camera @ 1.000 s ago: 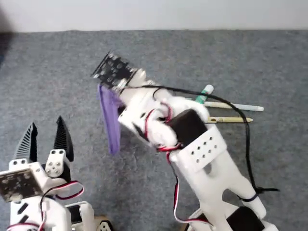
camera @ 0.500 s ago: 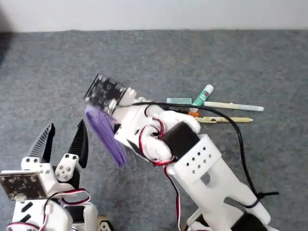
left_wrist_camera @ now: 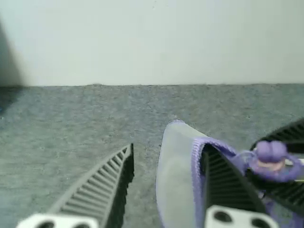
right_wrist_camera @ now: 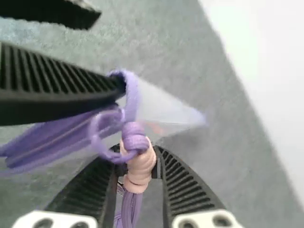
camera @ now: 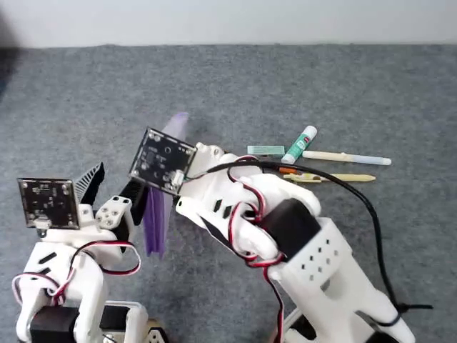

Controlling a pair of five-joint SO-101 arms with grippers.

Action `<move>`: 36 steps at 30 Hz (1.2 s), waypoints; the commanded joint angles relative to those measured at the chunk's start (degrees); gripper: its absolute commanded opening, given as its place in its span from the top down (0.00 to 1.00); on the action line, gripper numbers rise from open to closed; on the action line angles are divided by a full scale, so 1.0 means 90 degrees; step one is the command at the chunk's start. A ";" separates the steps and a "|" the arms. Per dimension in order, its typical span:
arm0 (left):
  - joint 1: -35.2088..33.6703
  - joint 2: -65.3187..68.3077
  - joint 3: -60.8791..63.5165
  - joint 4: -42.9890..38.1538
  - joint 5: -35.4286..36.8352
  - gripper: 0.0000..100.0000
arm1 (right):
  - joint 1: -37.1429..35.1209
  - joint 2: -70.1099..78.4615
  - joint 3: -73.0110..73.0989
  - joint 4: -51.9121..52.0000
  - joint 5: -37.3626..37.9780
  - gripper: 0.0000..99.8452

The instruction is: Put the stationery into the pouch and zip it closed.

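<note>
On the table (camera: 371, 86): a grey cloth-like top, with a pale wall behind its far edge.
Pouch (camera: 155, 218): purple and partly see-through, held up on edge between my two arms. Its long side runs from the near side toward the wall. I cannot tell whether its lower edge touches the table.
Right jaws (right_wrist_camera: 137, 151): clamped together on the pull, one finger on either side of it.
Pull (right_wrist_camera: 137, 167): a purple cord knotted over a pink bead, at the pouch's zip end.
Left jaws (left_wrist_camera: 167, 151): apart, with the pouch's rim in the gap. The purple zip band lies against one finger (left_wrist_camera: 223, 183); the other finger stands clear of the pouch.
Stationery: lying flat on the table beyond my right arm, well apart from the pouch.
Glue stick (camera: 298, 145): green and white, lying aslant, with its lower end near the pens' ends.
Pens (camera: 348, 158): two pale ones, side by side and nearly parallel, one nearer the wall than the other.
Teal strip (camera: 265, 150): a small flat piece just beside the glue stick, on the pouch side. I cannot tell what it is.
</note>
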 commanded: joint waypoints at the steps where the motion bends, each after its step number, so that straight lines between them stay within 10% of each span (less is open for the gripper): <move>1: 0.0000 0.0156 -0.0239 -0.0088 -0.0332 0.78 | -0.0034 -0.0357 -0.0029 -0.0249 0.0391 0.99; 11: 0.0029 0.0156 0.0142 0.0225 -0.0947 0.99 | -0.0044 -0.0464 -0.0020 -0.0650 0.0664 0.99; 24: -0.0029 0.0156 0.0142 0.2501 -0.0908 0.99 | 0.0063 -0.1118 0.0440 -0.0503 0.0703 0.99; 36: -0.0459 0.0215 0.0405 0.2383 -0.0010 0.99 | 0.0796 -0.3267 0.2393 0.0444 0.0147 0.99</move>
